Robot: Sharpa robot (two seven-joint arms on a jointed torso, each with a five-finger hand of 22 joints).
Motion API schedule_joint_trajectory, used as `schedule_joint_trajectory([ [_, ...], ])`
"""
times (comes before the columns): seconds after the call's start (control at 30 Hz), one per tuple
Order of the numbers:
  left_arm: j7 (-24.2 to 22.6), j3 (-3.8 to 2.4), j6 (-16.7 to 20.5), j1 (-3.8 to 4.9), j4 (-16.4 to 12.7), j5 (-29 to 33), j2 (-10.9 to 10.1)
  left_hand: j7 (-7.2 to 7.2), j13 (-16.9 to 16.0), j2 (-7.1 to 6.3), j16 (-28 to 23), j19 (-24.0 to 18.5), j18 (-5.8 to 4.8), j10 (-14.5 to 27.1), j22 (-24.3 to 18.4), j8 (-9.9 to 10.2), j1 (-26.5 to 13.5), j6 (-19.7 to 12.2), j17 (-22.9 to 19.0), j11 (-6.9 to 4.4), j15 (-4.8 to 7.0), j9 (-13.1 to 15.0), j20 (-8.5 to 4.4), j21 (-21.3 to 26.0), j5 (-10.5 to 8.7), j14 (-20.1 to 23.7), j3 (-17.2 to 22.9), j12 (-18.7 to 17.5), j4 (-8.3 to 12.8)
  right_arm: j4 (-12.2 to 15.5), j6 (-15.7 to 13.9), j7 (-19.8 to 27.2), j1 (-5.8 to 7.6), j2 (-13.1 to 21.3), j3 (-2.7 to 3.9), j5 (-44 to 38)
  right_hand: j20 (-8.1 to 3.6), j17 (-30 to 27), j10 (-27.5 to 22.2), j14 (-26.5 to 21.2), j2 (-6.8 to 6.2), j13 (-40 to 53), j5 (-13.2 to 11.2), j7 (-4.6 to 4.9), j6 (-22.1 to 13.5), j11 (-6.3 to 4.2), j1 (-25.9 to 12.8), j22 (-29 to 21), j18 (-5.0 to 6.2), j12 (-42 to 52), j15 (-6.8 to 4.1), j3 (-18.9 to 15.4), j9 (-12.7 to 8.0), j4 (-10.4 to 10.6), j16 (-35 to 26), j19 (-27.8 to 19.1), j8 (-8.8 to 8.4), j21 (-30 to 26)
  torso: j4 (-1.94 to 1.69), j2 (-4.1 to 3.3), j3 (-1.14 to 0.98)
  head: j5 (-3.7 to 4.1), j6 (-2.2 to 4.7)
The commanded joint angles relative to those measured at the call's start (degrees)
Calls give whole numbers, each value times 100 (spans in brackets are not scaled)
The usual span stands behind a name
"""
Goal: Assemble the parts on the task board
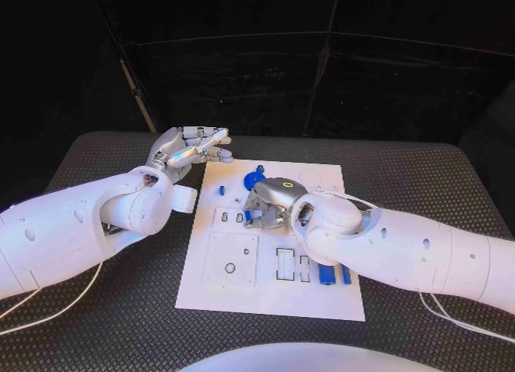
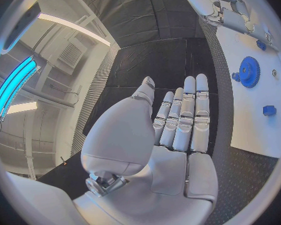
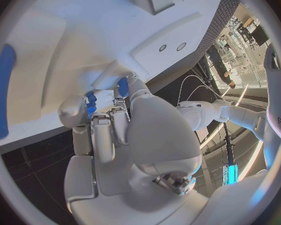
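Two glossy white, rounded arms [image 1: 67, 229] end in silver, jointed metal hands [image 1: 191, 151]. Thin white cables [image 1: 45, 310] trail at lower left. Small dark screw holes dot the shells.

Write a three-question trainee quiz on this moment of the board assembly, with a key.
1. True or false: the left hand holds a blue part.
2. Which hand works over the task board? A) left B) right C) both
3. Fill in: the blue gear lies on the ____.

Key:
1. False; the left hand is open, fingers straight, beside the board's far left corner.
2. B; the right hand is down on the board, pinching a small blue part.
3. Task board.
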State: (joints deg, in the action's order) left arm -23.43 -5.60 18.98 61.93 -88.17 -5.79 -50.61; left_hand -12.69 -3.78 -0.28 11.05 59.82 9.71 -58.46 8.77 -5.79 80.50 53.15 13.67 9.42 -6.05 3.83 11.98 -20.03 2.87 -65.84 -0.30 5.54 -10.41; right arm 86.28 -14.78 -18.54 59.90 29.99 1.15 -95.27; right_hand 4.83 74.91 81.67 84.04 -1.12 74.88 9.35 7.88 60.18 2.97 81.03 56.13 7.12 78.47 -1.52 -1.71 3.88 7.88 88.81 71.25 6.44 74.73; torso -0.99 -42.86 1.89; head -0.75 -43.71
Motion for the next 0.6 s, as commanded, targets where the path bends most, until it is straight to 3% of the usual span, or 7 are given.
schedule_joint_trajectory([
  [0.03,-23,-6,-62,8,-8,-19,-2,5,-2,15,-35,-38,63,-39,-9,31,23,41,5,4,0,1,-8,39,-11,-16,-14,-33,5,-8,69,-113,-14,2,-19,-54,37,1139,-45,517,-47,246,-38,1,-60,12,-42,-10,-70,8,53,-8,-4,34,-20,-19,-33,-28,-3,-2,-1,4,-6],
  [0.13,-18,-6,-63,8,-7,-19,-3,5,-2,15,-35,-38,63,-39,-9,31,23,41,5,4,0,1,-8,39,-11,-16,-14,-33,5,-5,36,-117,-14,0,-21,-55,47,1133,-54,516,-88,238,-47,10,-97,21,-78,-20,-67,2,63,-26,-3,61,-22,-25,-46,-34,-3,0,-3,3,-4],
  [0.3,-10,-6,-69,8,-5,-19,-3,5,-2,15,-35,-38,63,-39,-9,31,23,41,5,4,0,1,-8,39,-11,-16,-14,-33,5,-1,-152,-141,-14,0,-23,-63,88,1118,-117,512,-280,177,-110,71,-357,78,-274,-73,-59,-51,110,-192,-13,216,-30,-56,-147,-66,-1,0,-1,2,-8],
  [0.4,-7,-6,-73,8,-3,-19,-2,5,-2,15,-35,-38,63,-39,-9,31,23,41,5,4,0,1,-8,39,-11,-16,-14,-33,5,5,-363,-134,-14,2,-24,-66,128,1106,-279,508,-422,-22,-116,131,-567,133,-335,-121,-51,-226,156,-274,-13,369,-36,-86,-212,-95,0,1,-1,1,-7],
  [0.6,-3,-6,-82,8,10,-19,-1,-1,1,15,-44,-43,62,-33,-11,41,22,35,10,9,-2,-1,-6,43,-11,-15,-22,-44,8,60,-873,32,-23,32,-24,-66,183,1094,-376,504,-646,-134,-67,187,-757,188,-231,-167,-40,-296,208,-345,5,733,-42,-116,-179,-125,-2,2,-5,-1,-4],
])
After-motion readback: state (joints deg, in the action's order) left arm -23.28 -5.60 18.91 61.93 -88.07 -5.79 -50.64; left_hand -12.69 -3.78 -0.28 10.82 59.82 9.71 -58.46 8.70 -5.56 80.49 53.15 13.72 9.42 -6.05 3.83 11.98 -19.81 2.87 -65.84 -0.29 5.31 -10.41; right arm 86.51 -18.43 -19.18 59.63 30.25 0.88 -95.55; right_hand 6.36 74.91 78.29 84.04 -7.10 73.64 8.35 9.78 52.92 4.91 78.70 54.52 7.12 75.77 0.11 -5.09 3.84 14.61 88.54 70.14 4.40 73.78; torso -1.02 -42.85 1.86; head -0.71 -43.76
